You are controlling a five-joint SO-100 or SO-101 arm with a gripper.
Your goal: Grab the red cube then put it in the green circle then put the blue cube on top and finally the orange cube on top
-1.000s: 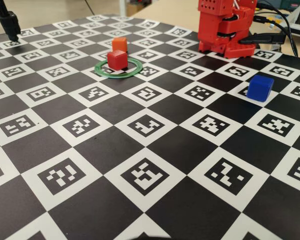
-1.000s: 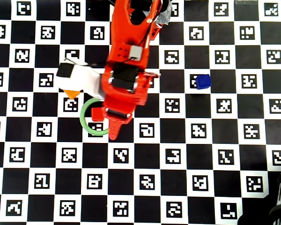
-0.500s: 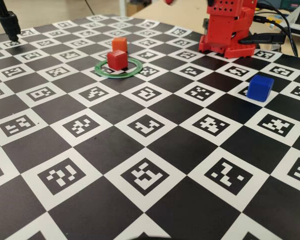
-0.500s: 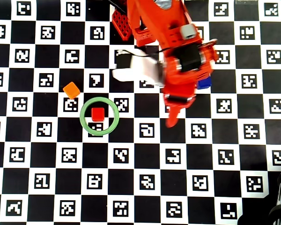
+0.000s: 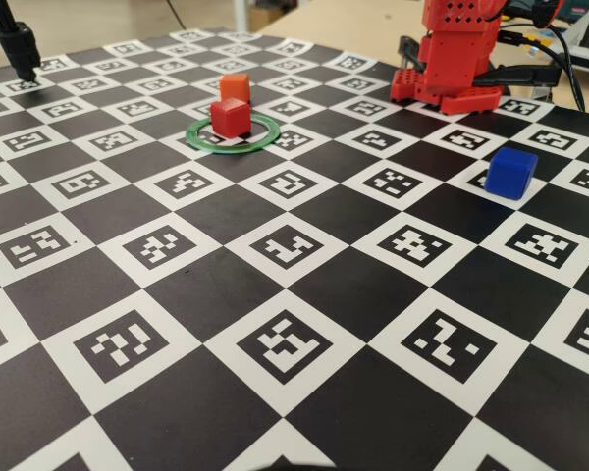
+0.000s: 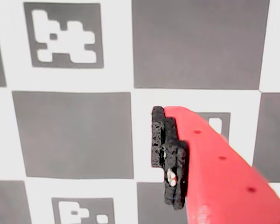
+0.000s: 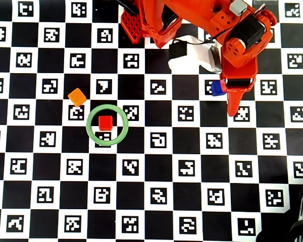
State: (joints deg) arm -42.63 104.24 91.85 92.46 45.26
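Inside the green circle (image 7: 107,125) we see the red cube (image 7: 105,122) resting flat on the board, a little toward the ring's upper side in the overhead view; the fixed view shows the same cube (image 5: 229,117) standing within the ring (image 5: 232,134). Just outside the ring, up and to the left from above, sits the orange cube (image 7: 77,97); in the fixed view it (image 5: 234,86) lies right behind the red one. Well apart, over on the right of the overhead view, we find the blue cube (image 7: 217,88) half hidden under the arm (image 7: 207,25), while the fixed view shows that cube (image 5: 510,173) whole and clear on the board. The gripper (image 7: 234,105) hangs beside it, its tip pointing down the picture. From above we see only one red finger, so we cannot tell how the jaws stand. The wrist view shows what the others do not: one red finger with a black pad (image 6: 168,156) seen close, over black and white squares, holding nothing we can see. In the fixed view only the arm's base (image 5: 452,54) appears. Every white square of the checkered board (image 7: 156,201) carries a square black code marker; we find no readable words or brands anywhere.
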